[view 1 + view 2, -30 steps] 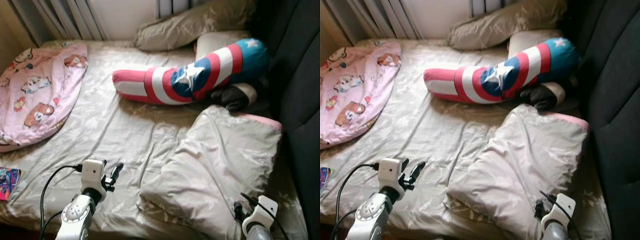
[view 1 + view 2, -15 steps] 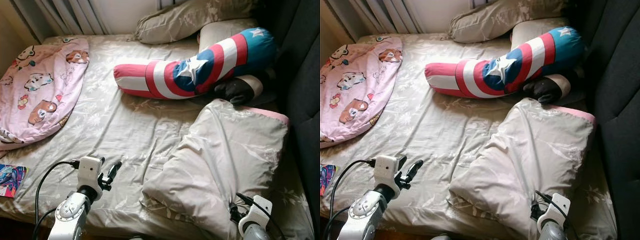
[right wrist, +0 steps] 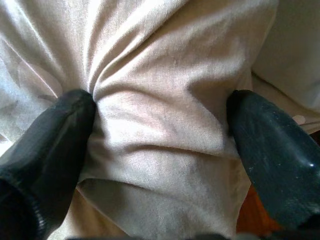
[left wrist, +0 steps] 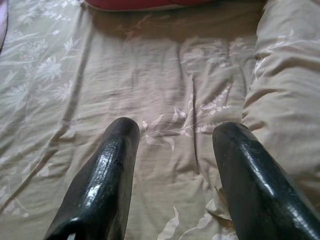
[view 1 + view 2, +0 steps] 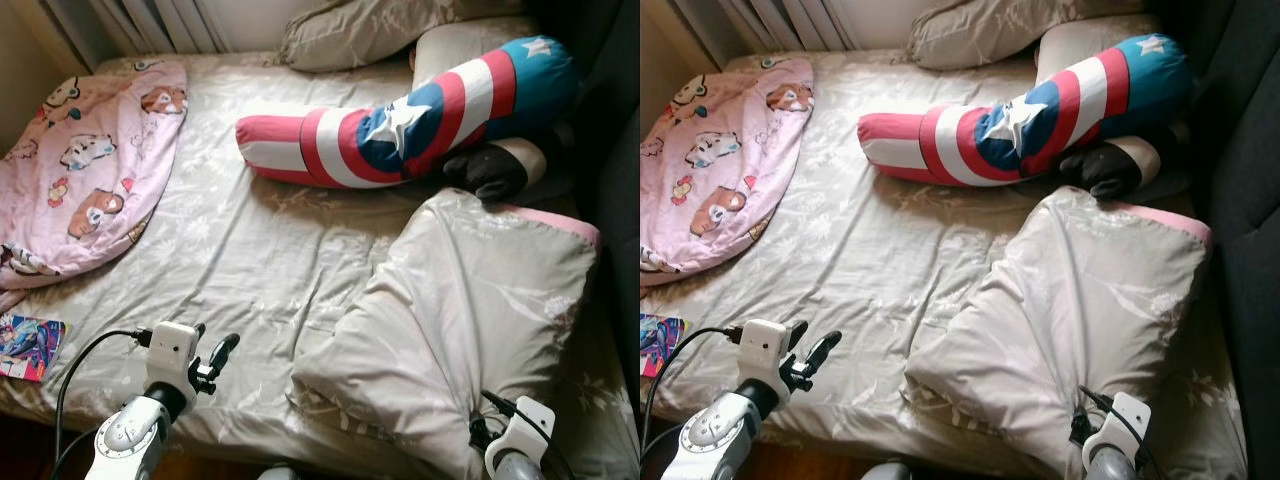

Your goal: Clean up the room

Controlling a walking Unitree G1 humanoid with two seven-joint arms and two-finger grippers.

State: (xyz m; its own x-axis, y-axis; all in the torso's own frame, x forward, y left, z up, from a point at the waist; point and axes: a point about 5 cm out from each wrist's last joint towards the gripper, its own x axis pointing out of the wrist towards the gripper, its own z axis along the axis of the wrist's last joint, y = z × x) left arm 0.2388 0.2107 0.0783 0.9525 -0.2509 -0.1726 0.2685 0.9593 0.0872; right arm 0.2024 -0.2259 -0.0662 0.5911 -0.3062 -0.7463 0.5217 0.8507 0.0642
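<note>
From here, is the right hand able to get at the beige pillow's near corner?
Probably yes. The right hand is open with the beige pillow fabric bunched between its fingers.

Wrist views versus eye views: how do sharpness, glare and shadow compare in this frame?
Left eye view: sharp, daylit from the window end, the dark upholstered headboard in shade. Left wrist view: beige floral bedsheet crisp, shiny highlights on the near, soft-edged left gripper fingers. Right wrist view: crumpled beige pillow in focus, right gripper fingers dark and blurred at the edges.
</note>
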